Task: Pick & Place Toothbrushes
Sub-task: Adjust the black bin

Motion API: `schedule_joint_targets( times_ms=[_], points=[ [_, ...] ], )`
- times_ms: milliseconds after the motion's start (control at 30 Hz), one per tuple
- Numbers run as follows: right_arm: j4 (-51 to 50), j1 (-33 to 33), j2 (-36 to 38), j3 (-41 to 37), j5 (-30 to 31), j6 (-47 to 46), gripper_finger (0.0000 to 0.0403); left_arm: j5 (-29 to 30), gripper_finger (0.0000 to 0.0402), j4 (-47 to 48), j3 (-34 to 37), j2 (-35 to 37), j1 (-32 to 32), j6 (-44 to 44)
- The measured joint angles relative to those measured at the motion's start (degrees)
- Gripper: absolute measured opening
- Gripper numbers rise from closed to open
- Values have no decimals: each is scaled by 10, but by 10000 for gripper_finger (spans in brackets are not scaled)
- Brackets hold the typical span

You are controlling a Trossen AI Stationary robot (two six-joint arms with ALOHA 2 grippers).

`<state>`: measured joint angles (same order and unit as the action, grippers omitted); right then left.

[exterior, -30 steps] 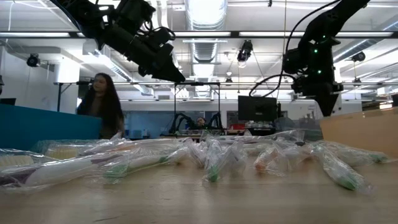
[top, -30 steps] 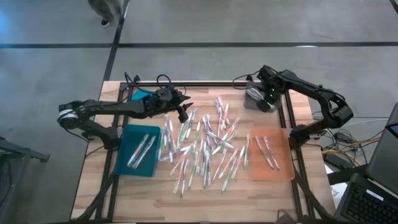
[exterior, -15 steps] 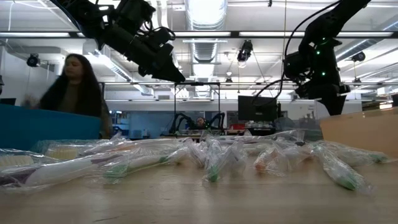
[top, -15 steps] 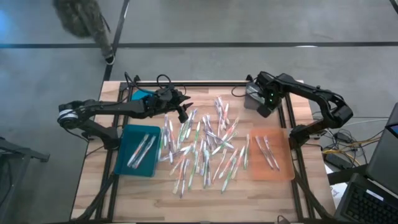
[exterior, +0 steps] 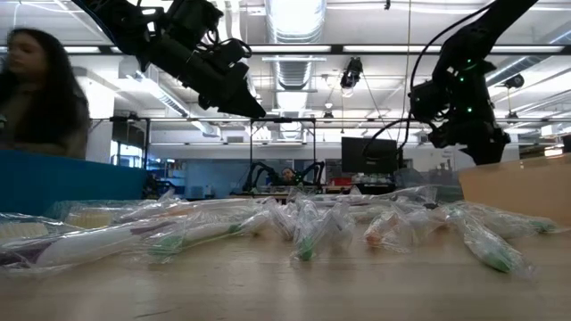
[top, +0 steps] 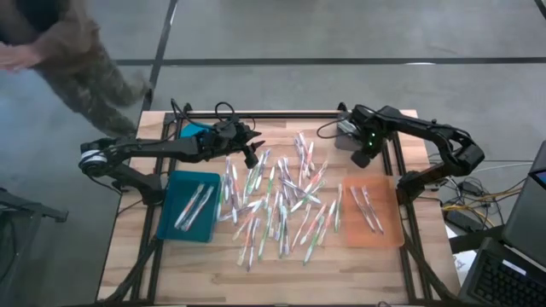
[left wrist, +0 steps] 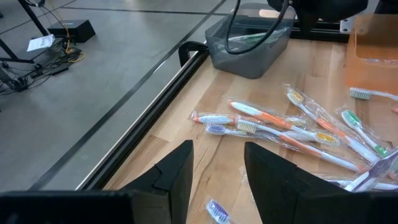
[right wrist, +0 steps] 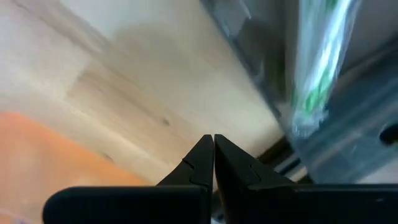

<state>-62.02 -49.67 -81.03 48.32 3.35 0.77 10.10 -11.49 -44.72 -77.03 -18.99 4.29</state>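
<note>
holding two toothbrushes (top: 368, 209) (orange tray (top: 388, 234)).

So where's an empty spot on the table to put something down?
Bare wood shows along the near edge, below the toothbrushes, and between the teal tray and the left edge. The middle, between teal and orange tray, is crowded.

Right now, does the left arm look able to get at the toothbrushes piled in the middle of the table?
Probably yes. The left claw hovers open above the far edge of the toothbrushes, with nothing between them. The right claw, shut, sits off by the grey bin, out of the way.
</note>
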Motion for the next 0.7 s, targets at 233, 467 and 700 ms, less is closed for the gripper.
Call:
schedule_joint_targets(
  times_ms=[233, 467, 700],
  points=[
    [7, 12, 4, 30, 122, 10, 8, 0, 149, 0, 0, 0, 0, 0],
    [-20, 11, 4, 48, 146, 28, 8, 0, 149, 0, 0, 0, 0, 0],
    [-14, 12, 4, 44, 162, 30, 8, 0, 149, 0, 0, 0, 0, 0]
  ],
)
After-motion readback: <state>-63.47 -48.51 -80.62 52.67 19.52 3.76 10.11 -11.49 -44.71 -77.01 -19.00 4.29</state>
